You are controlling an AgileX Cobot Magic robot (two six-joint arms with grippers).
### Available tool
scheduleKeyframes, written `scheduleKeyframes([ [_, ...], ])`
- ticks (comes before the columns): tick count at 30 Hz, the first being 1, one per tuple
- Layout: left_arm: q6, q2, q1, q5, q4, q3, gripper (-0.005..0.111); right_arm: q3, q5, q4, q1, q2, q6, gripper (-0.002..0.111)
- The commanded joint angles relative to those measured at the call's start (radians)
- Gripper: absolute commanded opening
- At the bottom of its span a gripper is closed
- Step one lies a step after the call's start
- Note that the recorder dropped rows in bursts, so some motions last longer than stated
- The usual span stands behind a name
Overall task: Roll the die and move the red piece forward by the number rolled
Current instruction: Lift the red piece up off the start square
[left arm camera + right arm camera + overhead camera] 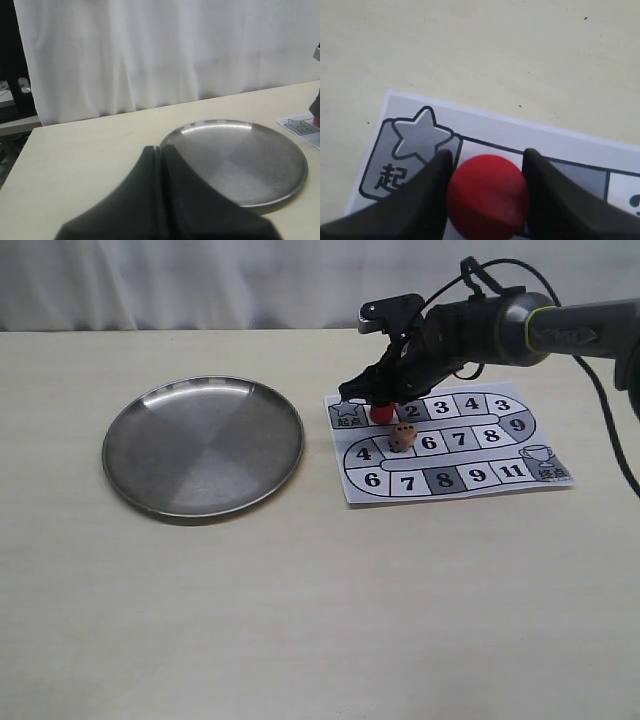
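Note:
The red piece (381,413) stands on the printed game board (470,475), on the square just past the star start square. My right gripper (384,400) comes down over it from the right and is shut on it. In the right wrist view both black fingers (427,187) press the sides of the red piece (487,195), beside the star square (415,137). The die (402,437), a small tan cube with dark pips, rests on the board's middle row, close in front of the red piece. My left gripper (159,150) is shut and empty, held above the table near the plate.
A round steel plate (203,445) lies left of the board, with nothing in it; its rim (295,185) also shows in the left wrist view. A corner of the board (300,125) shows there too. A white curtain hangs behind the table.

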Motion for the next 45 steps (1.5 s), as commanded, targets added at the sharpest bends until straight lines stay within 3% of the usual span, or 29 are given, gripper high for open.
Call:
scheduleKeyframes([
  [1,-0.002,-0.001,-0.001,-0.008,-0.004,0.002,0.000,0.000,0.008,-0.008,0.001,-0.009,-0.007,0.005],
  [23,-0.002,-0.001,-0.001,-0.008,-0.004,0.002,0.000,-0.025,0.005,-0.008,-0.052,-0.275,-0.007,0.005],
  [37,-0.002,-0.001,-0.001,-0.008,-0.004,0.002,0.000,0.012,-0.007,-0.008,-0.093,-0.003,-0.007,0.005],
  [45,-0.002,-0.001,-0.001,-0.008,-0.004,0.002,0.000,0.012,0.011,-0.006,-0.093,0.014,-0.007,0.005],
])
